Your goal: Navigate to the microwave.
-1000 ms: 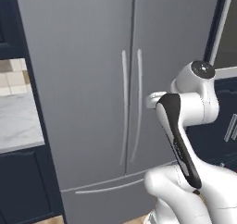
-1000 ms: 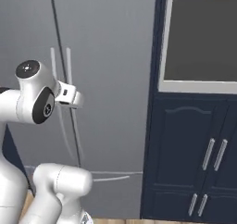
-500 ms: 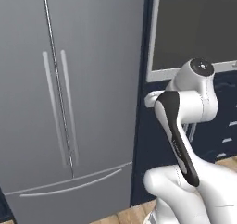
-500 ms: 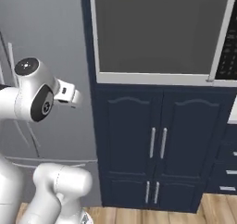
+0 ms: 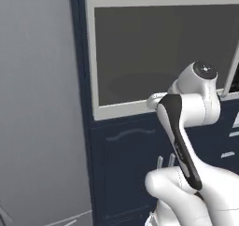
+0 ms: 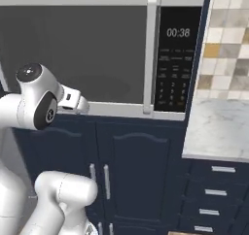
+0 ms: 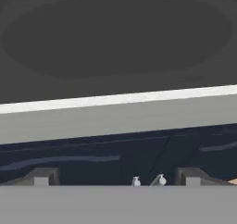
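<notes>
My base has swung past the grey fridge (image 5: 37, 103); the wide pale-framed, dark-windowed microwave (image 6: 87, 54) now sits directly ahead above navy cabinets (image 6: 136, 171), my gripper (image 7: 115, 177) spread, empty — nearly arrived.

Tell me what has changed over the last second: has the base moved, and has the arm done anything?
The base has driven sideways to the right: a second ago the fridge filled most of the left base view, now the microwave sits ahead, with its keypad and a counter at right. The arm kept its folded pose and took hold of nothing. In the hand view the gripper stands open, facing the microwave's lower frame.
</notes>
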### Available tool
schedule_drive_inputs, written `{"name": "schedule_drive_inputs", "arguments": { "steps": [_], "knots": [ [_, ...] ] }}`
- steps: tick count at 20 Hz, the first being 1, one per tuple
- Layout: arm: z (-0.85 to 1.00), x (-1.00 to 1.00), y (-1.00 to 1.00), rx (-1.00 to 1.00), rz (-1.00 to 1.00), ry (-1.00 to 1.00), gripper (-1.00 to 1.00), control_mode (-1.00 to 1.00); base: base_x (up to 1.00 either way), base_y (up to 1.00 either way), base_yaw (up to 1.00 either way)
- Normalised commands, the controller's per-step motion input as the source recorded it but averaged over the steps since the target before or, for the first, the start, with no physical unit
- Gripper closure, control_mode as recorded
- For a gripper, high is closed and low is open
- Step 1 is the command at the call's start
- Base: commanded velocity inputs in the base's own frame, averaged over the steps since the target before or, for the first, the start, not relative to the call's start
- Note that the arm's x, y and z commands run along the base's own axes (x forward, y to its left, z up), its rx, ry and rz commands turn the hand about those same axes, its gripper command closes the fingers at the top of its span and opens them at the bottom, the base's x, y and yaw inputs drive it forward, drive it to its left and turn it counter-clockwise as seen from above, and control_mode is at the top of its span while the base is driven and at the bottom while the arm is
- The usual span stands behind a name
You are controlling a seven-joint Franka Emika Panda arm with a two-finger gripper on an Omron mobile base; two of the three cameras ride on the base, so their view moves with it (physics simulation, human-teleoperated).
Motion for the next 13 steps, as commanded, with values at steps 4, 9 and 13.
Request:
{"name": "schedule_drive_inputs", "arguments": {
  "steps": [4,9,13],
  "knots": [
    [0.00,0.00,0.00,0.00,0.00,0.00,-1.00,1.00,1.00,-0.82,0.09],
    [0.00,0.00,0.00,0.00,0.00,0.00,-1.00,1.00,0.27,-0.49,-0.12],
    [0.00,0.00,0.00,0.00,0.00,0.00,-1.00,1.00,-0.08,-0.39,0.04]
  ]
}}
